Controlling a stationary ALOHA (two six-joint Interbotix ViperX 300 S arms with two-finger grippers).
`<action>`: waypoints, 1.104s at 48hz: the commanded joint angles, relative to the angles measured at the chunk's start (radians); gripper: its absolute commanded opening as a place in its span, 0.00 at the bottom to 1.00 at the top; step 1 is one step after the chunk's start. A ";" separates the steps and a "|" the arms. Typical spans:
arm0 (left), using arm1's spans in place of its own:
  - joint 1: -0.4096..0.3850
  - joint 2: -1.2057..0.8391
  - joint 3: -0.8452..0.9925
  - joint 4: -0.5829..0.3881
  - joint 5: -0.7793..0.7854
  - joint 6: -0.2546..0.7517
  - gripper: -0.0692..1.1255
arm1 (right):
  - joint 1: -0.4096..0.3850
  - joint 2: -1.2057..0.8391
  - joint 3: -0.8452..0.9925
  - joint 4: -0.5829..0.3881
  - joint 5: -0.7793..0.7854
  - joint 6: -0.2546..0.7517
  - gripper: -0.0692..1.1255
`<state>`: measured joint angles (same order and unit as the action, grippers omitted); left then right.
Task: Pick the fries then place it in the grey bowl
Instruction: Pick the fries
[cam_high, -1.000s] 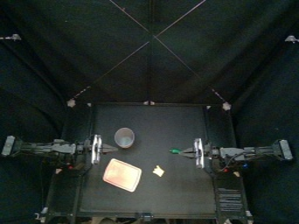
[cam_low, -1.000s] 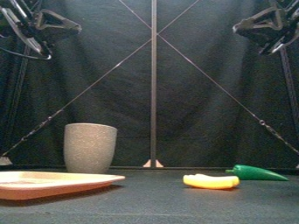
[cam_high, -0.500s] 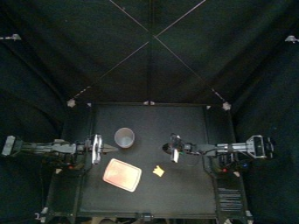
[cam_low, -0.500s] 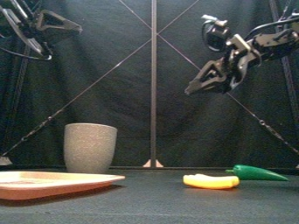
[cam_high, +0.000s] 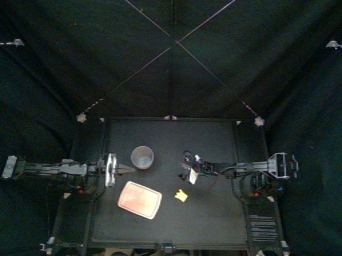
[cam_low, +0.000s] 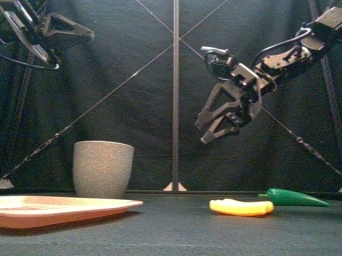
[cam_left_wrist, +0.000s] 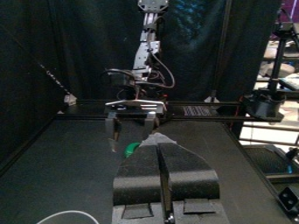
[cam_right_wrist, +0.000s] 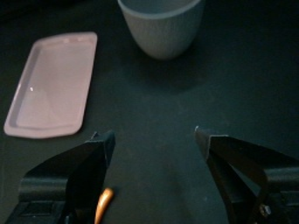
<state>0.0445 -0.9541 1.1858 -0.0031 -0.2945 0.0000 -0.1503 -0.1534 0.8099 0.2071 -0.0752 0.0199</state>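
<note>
No text, label or number is legible (neither on the grey cup (cam_low: 103, 168) nor the pink tray (cam_low: 54, 209)).

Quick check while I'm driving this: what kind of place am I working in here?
Most likely a robot test booth, not a kitchen: black curtains close in a small black table holding toy fries, a grey bowl and a pink tray.

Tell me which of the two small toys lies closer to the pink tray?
The yellow toy, the fries. It lies on the table between the pink tray and the green toy, which sits farther to the right.
</note>
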 joint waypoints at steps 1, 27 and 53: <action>0.017 0.005 -0.028 0.002 -0.005 0.002 0.05 | 0.012 -0.032 -0.049 0.009 0.202 0.002 0.93; 0.025 0.005 -0.020 0.002 -0.005 0.000 0.05 | 0.100 0.005 -0.195 -0.110 0.822 0.416 0.93; 0.028 0.003 -0.020 -0.002 -0.009 0.000 0.05 | 0.316 0.189 -0.258 -0.520 0.723 1.014 0.93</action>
<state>0.0690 -0.9541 1.1858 -0.0046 -0.2961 -0.0015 0.1626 0.0399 0.5814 -0.2792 0.6611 1.0017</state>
